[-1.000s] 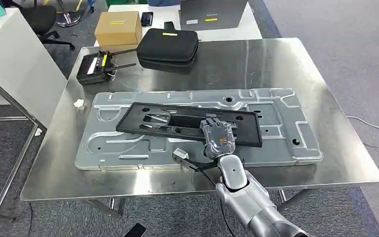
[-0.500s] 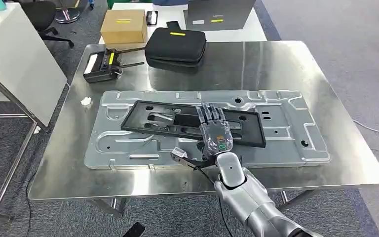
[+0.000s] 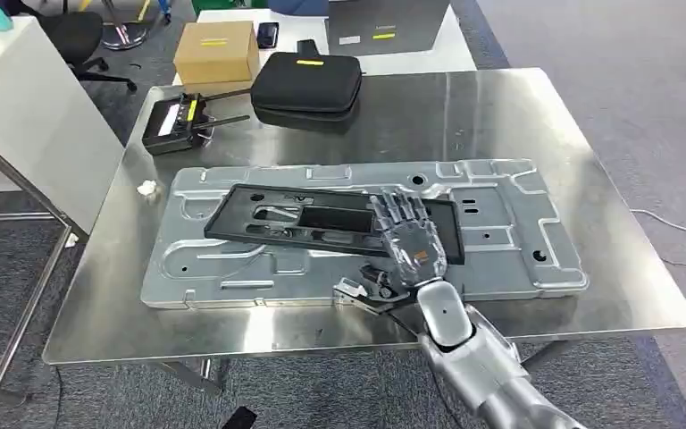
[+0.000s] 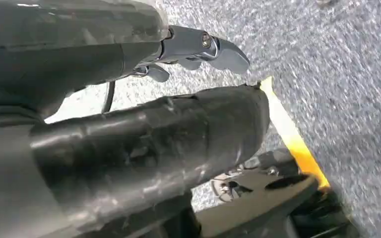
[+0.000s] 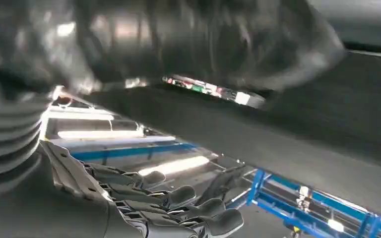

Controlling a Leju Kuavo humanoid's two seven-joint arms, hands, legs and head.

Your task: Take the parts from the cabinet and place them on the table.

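A long black plastic frame (image 3: 304, 219) lies flat on a large grey stamped metal panel (image 3: 518, 241) in the middle of the steel table (image 3: 500, 116). My right hand (image 3: 411, 241) is over the frame's right end, fingers spread and thumb out by the near edge. In the right wrist view the fingers (image 5: 178, 198) stand open, with ceiling lights and blue beams showing behind them. My left hand (image 4: 144, 139) hangs over the grey carpet and holds nothing.
At the table's far side lie a black zip case (image 3: 306, 80) and a black handset with antennas (image 3: 174, 121). A cardboard box (image 3: 215, 51) sits behind them. A white scrap (image 3: 146, 189) lies left of the panel. A white cabinet (image 3: 27, 98) stands at the left.
The view has shifted slightly. My right hand has moved along the black frame toward its right end, and its fingers now reach further across it. The frame still lies on the panel.
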